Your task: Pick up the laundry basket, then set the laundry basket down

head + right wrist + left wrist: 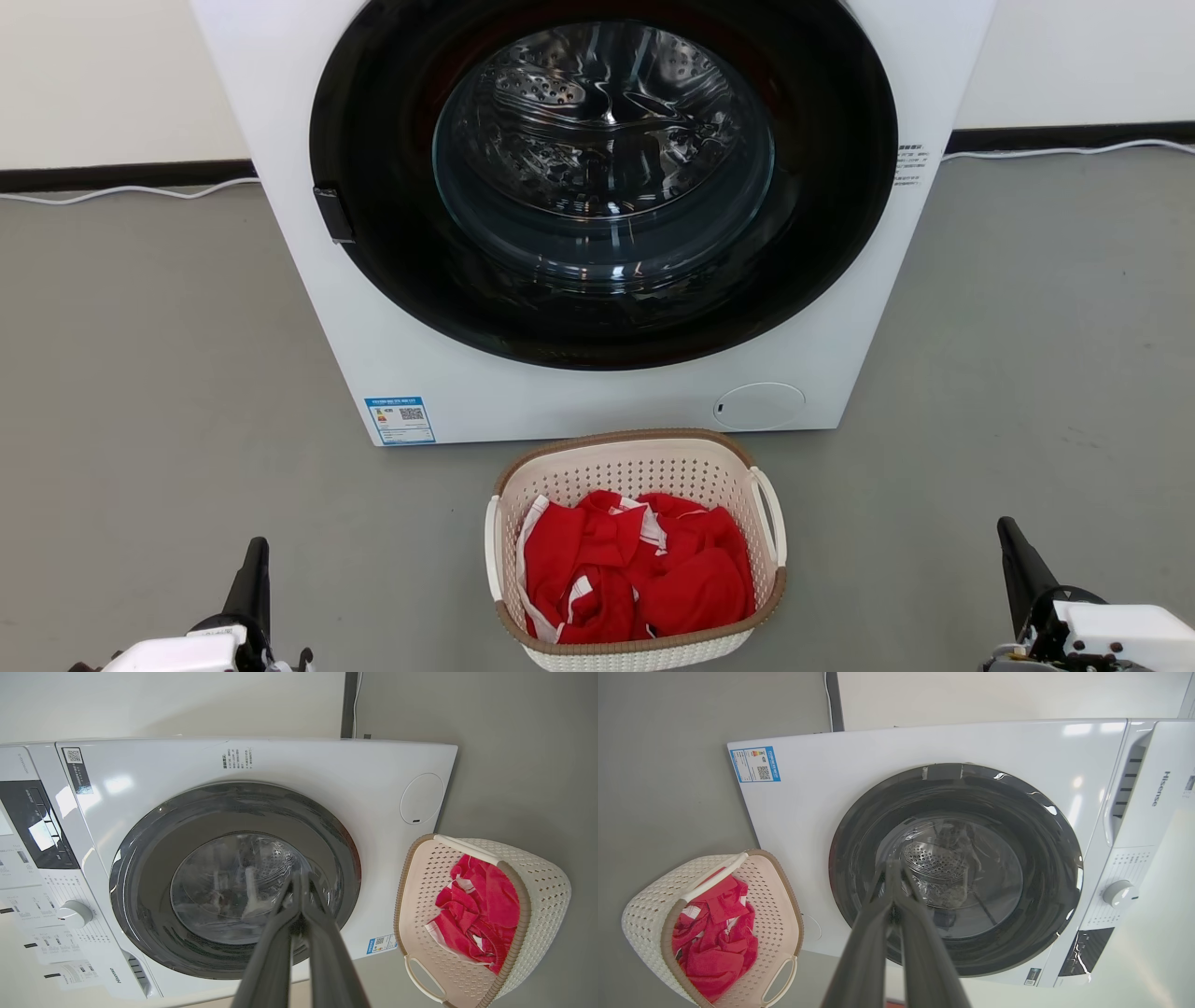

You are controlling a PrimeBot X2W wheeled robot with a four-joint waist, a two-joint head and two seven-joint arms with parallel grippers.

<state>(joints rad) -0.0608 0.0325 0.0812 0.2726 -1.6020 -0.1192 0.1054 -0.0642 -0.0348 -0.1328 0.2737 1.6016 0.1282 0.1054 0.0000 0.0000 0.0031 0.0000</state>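
Red-white clothes [644,569] lie in laundry basket [635,467] on floor [187,420] by washer [560,401]; left gripper [893,865] & right gripper [299,877] fingers together, empty.

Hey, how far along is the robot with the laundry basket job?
Nothing looks done: the laundry basket sits on the floor before the washing machine. Nothing in hand: the left gripper and right gripper are shut, apart from it. Remaining: grasp, lift, set down.

We read the brand Hisense on the washing machine [798,826], on its upper panel [1174,751]. Its blue label [400,420] carries a QR code, but the small print there defeats us.
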